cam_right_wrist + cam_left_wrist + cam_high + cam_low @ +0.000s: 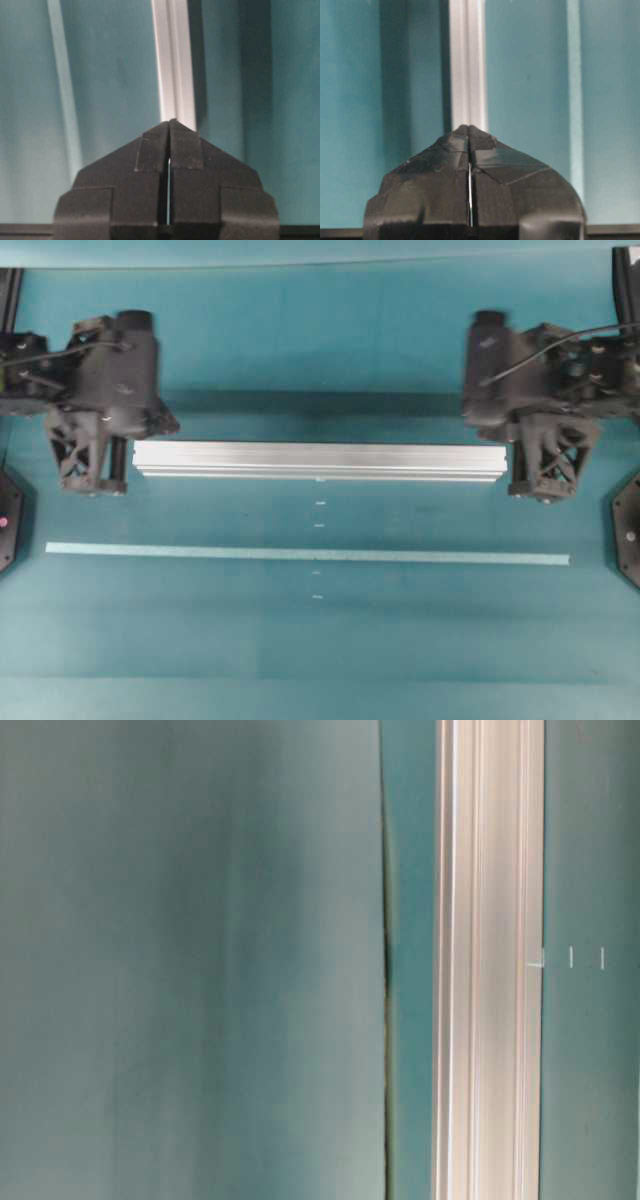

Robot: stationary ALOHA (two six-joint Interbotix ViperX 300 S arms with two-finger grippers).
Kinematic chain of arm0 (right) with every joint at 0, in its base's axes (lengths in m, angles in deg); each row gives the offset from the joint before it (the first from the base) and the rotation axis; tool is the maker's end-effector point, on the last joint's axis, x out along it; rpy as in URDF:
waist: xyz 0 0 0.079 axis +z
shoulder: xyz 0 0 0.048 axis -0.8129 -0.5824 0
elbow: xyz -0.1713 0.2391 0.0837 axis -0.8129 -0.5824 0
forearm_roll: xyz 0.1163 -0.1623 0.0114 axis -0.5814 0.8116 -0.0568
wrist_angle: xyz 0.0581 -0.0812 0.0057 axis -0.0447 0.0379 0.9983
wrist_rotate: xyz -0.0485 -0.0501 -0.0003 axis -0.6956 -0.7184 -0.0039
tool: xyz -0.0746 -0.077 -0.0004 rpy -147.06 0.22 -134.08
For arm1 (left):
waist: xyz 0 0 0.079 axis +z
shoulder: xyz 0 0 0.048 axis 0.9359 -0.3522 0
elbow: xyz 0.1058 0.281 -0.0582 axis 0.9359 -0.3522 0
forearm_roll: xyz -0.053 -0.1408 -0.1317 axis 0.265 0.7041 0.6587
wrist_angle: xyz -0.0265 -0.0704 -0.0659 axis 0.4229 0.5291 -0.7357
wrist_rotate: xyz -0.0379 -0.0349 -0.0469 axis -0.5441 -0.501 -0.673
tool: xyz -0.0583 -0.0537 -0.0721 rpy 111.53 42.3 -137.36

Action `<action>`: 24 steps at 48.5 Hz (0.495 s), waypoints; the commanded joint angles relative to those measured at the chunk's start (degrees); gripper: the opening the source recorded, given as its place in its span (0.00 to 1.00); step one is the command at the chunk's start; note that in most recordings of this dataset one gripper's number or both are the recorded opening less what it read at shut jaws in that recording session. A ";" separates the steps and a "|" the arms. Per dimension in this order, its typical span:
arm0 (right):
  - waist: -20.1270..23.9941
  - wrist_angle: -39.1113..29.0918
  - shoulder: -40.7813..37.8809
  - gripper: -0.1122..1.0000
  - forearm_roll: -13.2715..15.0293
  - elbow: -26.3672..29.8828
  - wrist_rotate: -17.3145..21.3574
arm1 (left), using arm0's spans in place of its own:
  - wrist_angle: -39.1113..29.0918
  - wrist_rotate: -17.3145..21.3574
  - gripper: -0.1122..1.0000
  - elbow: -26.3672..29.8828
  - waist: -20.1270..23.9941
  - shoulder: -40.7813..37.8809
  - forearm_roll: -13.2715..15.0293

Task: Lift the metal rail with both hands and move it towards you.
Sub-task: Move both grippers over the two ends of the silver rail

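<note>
While metal rail (318, 461) lies flat mid-bench, left gripper (92, 490) and right gripper (541, 496) flank its ends, both pressed together, holding nothing; tape strip (307, 554) nearer front edge.

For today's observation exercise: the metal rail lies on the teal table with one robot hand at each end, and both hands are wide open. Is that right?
Not quite. Both hands are shut: in the wrist views the left hand and right hand have their fingers pressed together. The metal rail does lie between them.

No legible text or labels anywhere.
</note>
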 commanded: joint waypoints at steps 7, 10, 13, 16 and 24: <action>-0.44 -1.23 -3.69 0.09 0.18 2.37 -3.96 | -0.62 3.78 0.06 2.99 1.14 -1.85 -0.18; -0.44 -1.14 -4.13 0.10 0.18 2.37 -3.96 | -0.70 5.54 0.07 2.99 1.14 -2.02 -0.18; -0.44 -0.79 -4.39 0.10 0.26 2.20 -4.04 | -1.05 6.33 0.09 2.90 1.23 -2.29 -0.26; -0.44 -0.18 -4.48 0.11 0.26 2.20 -4.13 | -1.58 6.77 0.12 2.72 1.14 -2.46 -0.26; -0.70 2.11 -4.57 0.16 0.26 1.93 -4.13 | -2.64 5.98 0.31 2.55 1.14 -3.69 -0.26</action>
